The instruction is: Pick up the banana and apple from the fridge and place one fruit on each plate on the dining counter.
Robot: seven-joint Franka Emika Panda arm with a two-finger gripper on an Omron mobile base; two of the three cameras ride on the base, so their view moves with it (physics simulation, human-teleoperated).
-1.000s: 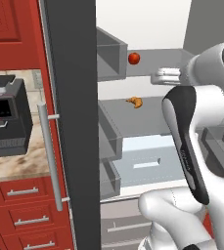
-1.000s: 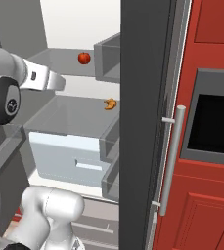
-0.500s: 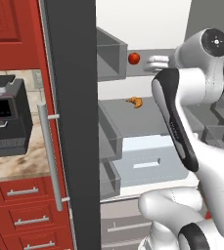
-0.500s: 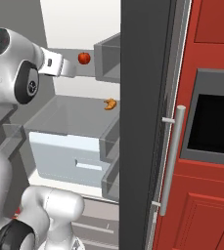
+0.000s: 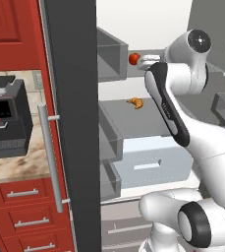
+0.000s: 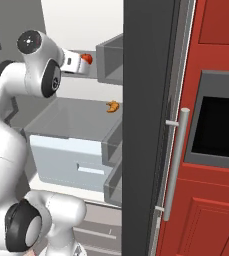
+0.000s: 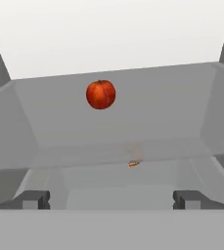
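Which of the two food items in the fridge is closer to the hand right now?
The apple, round and red on the upper shelf, sits just ahead of the open hand. The orange-brown lumpy item lies one shelf lower.

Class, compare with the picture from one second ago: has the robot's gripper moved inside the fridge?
Yes. In the left base view the gripper has travelled left along the upper shelf, closing on the apple, which has stayed put.
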